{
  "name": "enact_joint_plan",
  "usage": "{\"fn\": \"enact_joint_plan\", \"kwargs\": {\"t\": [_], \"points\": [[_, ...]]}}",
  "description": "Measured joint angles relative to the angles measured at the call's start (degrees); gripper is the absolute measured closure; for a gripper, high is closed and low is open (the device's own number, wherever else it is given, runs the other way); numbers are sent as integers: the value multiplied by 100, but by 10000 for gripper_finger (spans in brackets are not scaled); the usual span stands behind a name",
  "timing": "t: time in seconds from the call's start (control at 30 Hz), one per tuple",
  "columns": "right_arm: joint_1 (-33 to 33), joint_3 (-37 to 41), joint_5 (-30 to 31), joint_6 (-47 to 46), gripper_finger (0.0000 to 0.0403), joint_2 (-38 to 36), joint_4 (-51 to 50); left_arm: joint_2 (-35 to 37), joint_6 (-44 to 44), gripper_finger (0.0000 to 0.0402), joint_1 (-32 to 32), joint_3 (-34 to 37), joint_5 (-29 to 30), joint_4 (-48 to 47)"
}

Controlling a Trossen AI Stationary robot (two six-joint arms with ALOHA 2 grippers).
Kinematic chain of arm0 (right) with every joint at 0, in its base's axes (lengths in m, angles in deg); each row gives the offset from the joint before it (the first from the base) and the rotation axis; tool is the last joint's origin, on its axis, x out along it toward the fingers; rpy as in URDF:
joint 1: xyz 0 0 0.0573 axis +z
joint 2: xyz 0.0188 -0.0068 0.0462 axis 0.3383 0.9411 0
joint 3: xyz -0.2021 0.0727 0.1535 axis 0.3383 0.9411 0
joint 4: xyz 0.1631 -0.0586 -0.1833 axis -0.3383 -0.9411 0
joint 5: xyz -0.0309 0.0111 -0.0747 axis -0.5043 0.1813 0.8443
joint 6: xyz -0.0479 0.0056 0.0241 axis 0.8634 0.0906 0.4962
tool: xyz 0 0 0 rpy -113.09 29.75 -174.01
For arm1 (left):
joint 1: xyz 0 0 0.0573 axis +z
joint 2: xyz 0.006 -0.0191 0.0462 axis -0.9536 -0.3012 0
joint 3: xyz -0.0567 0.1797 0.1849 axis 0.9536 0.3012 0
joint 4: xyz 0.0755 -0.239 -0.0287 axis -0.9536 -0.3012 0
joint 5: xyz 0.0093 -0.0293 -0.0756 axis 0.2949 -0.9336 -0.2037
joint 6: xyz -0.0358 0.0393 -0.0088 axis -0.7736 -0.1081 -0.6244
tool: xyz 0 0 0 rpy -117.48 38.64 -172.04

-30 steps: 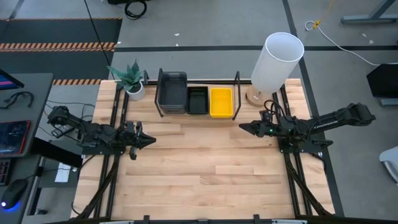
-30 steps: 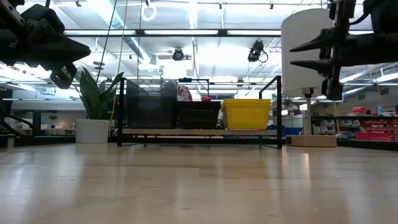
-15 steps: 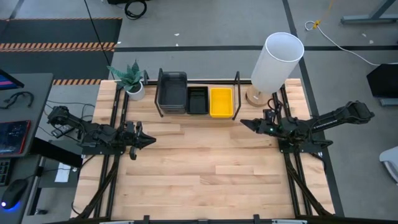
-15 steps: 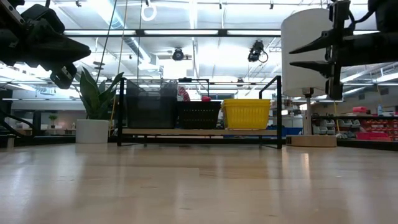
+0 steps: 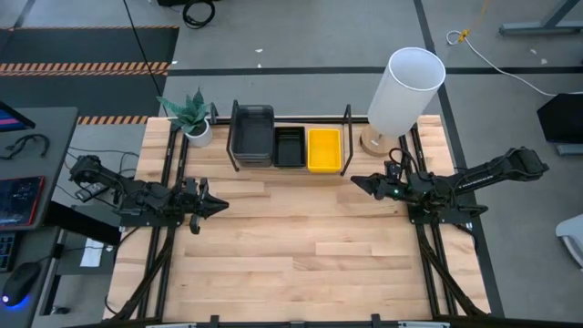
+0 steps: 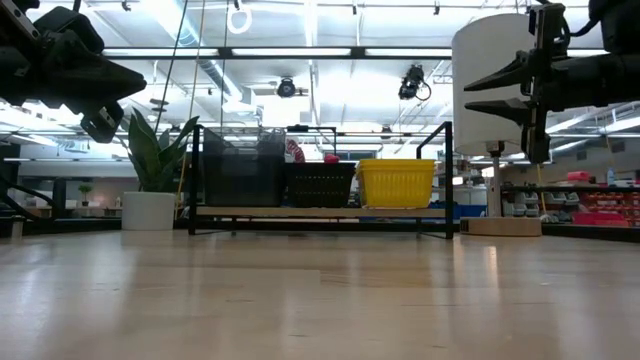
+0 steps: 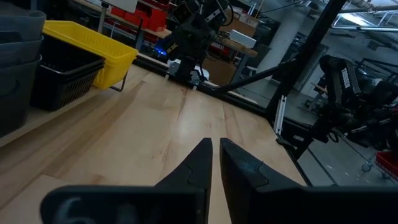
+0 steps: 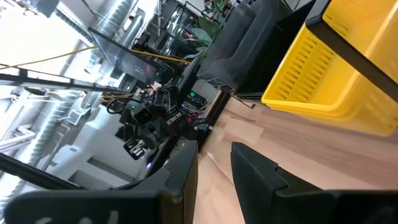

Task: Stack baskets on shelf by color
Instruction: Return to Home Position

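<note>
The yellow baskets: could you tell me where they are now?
In the high view, the yellow baskets sit at the right end of the shelf, beside the black baskets.

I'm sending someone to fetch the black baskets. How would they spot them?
Far across the table, a shelf stands between a plant and a white cylinder. The black baskets sit in its middle, grey baskets on one side, yellow baskets on the other; only they are black.

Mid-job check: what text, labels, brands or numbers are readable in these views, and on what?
No text is readable in any view.
Baskets and shelf: no labels or markings visible.
Screen beside the table: lit, content too small to read.
Red bins in the room behind: too blurred to read.
</note>
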Motion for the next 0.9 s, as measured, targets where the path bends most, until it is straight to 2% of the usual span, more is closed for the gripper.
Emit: {"fn": "enact_joint_plan", "kwargs": {"t": [0.9], "points": [[0,0,-2,5,302,0,-2,0,-2,374,-1,0,0,0]]}}
